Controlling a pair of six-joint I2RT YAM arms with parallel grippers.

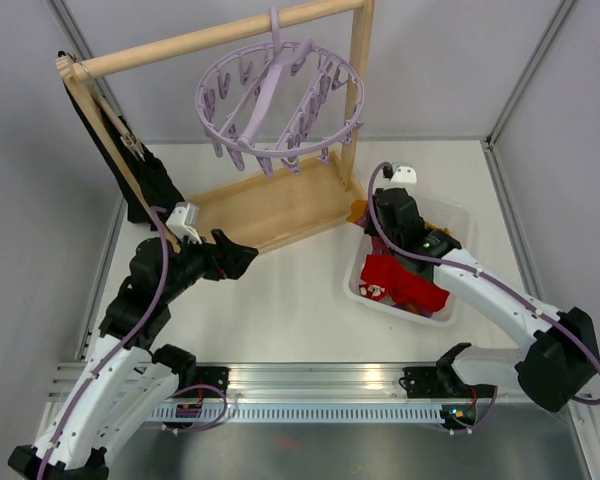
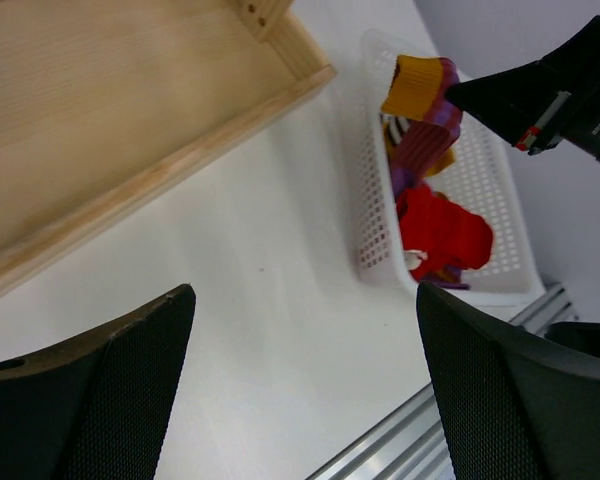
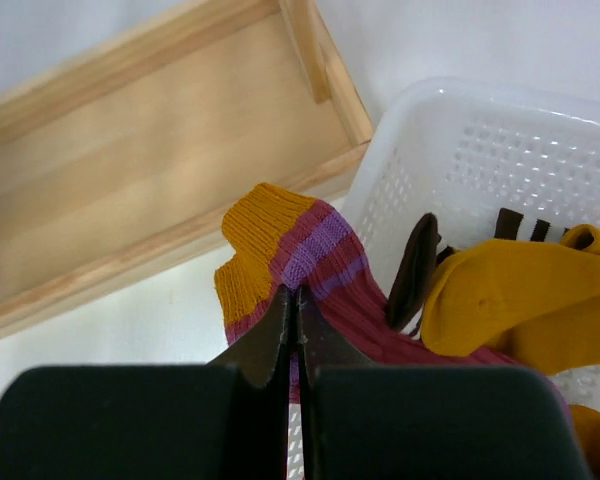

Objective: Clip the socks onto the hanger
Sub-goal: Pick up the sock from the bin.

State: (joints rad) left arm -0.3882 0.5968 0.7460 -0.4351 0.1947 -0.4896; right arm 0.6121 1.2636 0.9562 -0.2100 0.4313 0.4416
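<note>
Striped sock (image 3: 302, 245) across white basket (image 3: 460, 95) rim

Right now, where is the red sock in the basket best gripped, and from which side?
Pinch the red sock at its raised, bunched middle, from above: it lies on top, and the basket walls block the sides.

White table (image 1: 290, 290), matte. Wooden rack base (image 1: 270, 205) sits on it back-centre: a flat tray with raised edges, angled to the table edge. White perforated plastic basket (image 1: 351, 287) stands to the right, just beside the tray's corner. Aluminium rail (image 1: 320, 385) runs along the near edge.
</note>
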